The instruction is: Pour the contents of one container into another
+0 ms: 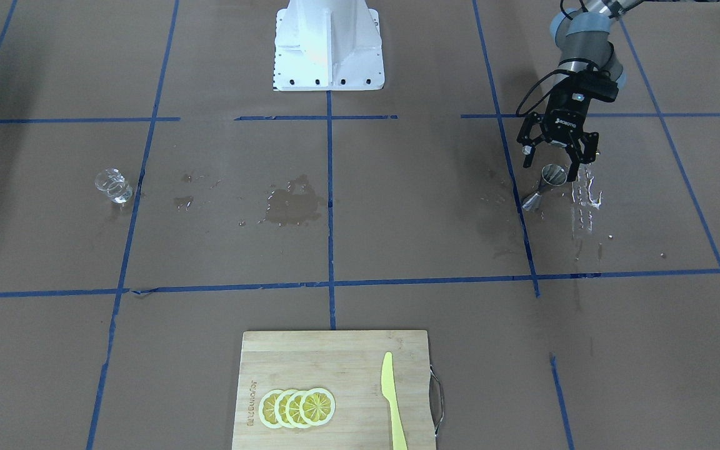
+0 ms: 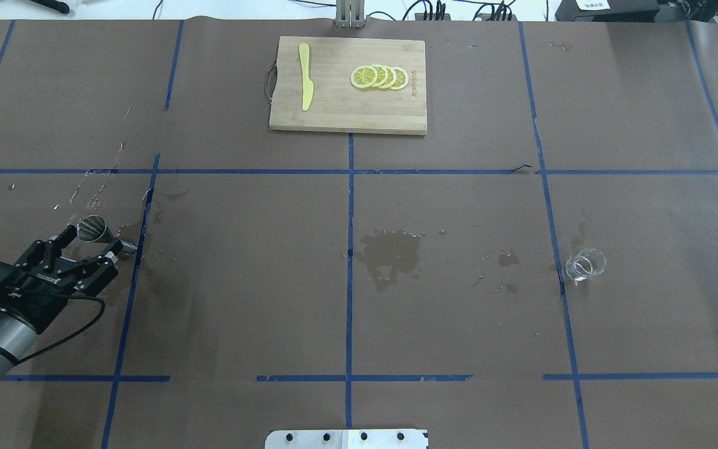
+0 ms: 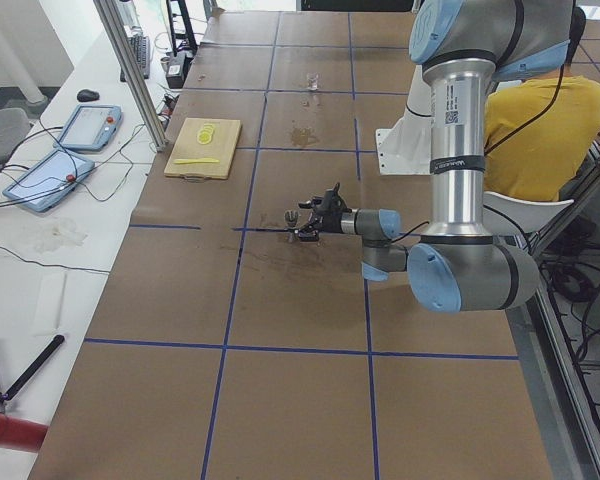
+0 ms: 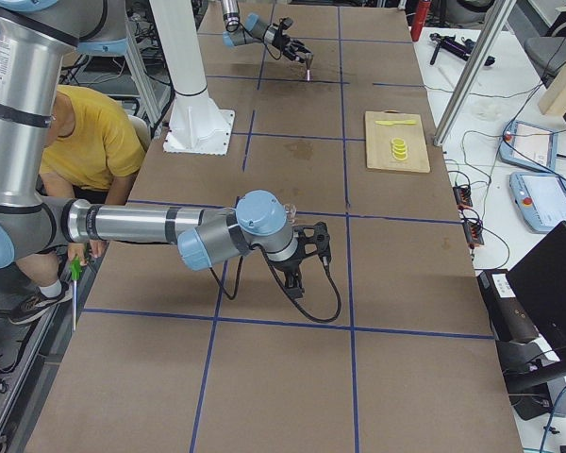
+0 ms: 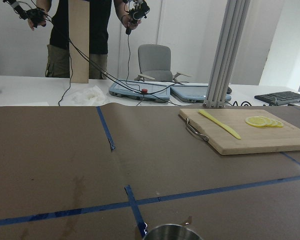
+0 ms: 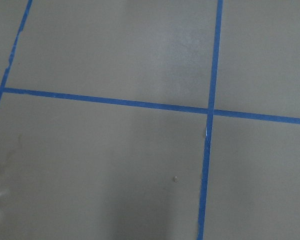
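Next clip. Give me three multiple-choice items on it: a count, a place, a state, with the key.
1. Lemon slices on the cutting board? A four; B two; C six.
2. Where is the glass cup? A on the cutting board; B on the bare table; C on the white base.
3. The left gripper is: A shut on the knife; B shut on the glass cup; C open at the jigger.
Key: A, four overlap in a row; B, it stands alone on the table; C, its jaws stand apart.
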`<state>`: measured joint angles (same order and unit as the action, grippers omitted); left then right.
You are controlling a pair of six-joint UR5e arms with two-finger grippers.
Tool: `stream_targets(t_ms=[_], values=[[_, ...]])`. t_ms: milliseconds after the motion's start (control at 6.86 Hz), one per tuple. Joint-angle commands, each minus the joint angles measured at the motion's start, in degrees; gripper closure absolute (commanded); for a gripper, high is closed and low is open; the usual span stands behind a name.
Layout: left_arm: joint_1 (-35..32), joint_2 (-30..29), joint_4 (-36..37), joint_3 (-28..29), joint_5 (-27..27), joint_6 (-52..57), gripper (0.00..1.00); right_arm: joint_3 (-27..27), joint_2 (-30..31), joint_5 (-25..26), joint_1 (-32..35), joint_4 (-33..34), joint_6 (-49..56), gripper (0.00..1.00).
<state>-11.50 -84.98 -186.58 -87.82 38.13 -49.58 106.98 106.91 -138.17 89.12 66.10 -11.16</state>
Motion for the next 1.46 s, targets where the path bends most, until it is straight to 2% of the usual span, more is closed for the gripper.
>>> stream_targets(t_ms=[0, 1166, 1312], values=[[1.7, -2.6, 0.3, 3.5, -3.0, 0.0, 0.0, 0.0, 0.0, 0.0, 0.0, 0.0, 0.0, 0.0], [1.7, -1.8, -0.2, 5.6, -2.3, 0.7, 0.0, 0.0, -0.1, 0.0, 0.0, 0.0, 0.0, 0.0], [1.7, -1.8, -0.1, 5.7, -2.3, 0.7, 0.03, 0.0, -0.1, 0.0, 0.0, 0.0, 0.0, 0.0]])
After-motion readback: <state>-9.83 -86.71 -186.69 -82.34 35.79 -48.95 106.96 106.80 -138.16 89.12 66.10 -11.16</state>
